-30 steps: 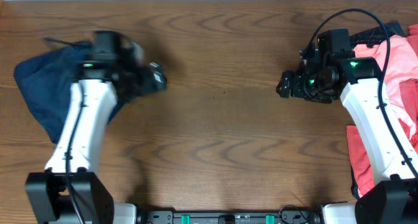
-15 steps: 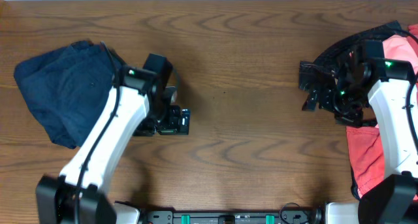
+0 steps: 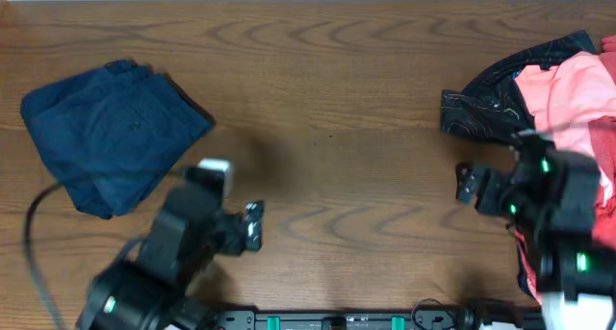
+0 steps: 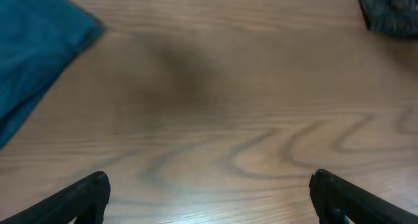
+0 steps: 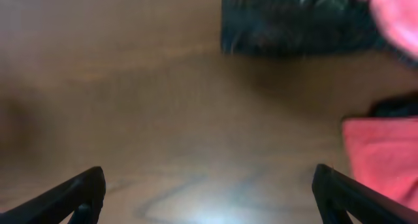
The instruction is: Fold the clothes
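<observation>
Currently both sets of jaws stand wide open and hold nothing; each wrist view shows only bare table (image 4: 215,119) between the fingertips. The navy shorts (image 3: 111,133) lie as a compact bundle at the far left, apart from the left jaws, which sit toward the near edge and point to the centre. Judged from its shape, this piece needs no further handling.

The remaining clothes form a heap at the right edge:
- a black patterned piece (image 3: 486,104) nearest the centre
- a coral-pink piece (image 3: 568,85) touching it on the outer side
- a red piece (image 5: 382,152) toward the near edge

The right jaws sit just beside this heap, on its centre-facing side. The black piece lies beyond them, its long axis running diagonally toward the far right corner. The right arm is therefore the nearer one. The next move probably calls for drawing one piece leftward onto the broad open wood mid-table. The heap runs out of view at the right, so its full extent cannot be told
</observation>
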